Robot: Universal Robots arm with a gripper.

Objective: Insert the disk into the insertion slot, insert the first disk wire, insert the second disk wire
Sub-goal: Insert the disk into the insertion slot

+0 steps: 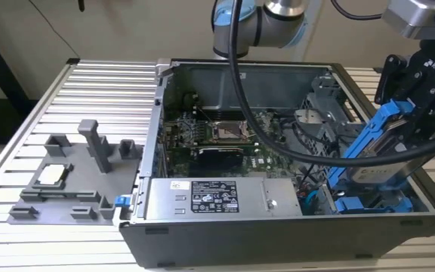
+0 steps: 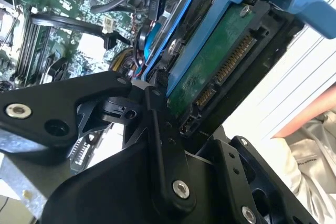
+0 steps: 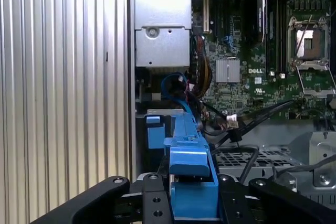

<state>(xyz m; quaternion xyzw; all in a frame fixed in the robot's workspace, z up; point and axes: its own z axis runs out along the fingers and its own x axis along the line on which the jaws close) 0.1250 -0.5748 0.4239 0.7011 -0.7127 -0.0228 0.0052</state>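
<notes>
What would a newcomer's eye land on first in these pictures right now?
The bright blue disk stands out first: the gripper holds it clamped and tilted over the open computer case, at the exterior view's right. Next comes the green motherboard in the middle of the case, with the grey power box nearer the camera.

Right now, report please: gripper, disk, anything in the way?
Gripper shut on disk. Disk tilted over case, not inserted. Black cable crosses it in exterior view.

The gripper (image 3: 192, 199) clamps the disk (image 3: 187, 148) edge-on, with the green motherboard (image 3: 247, 56) and grey power-supply box (image 3: 161, 38) beyond
</notes>
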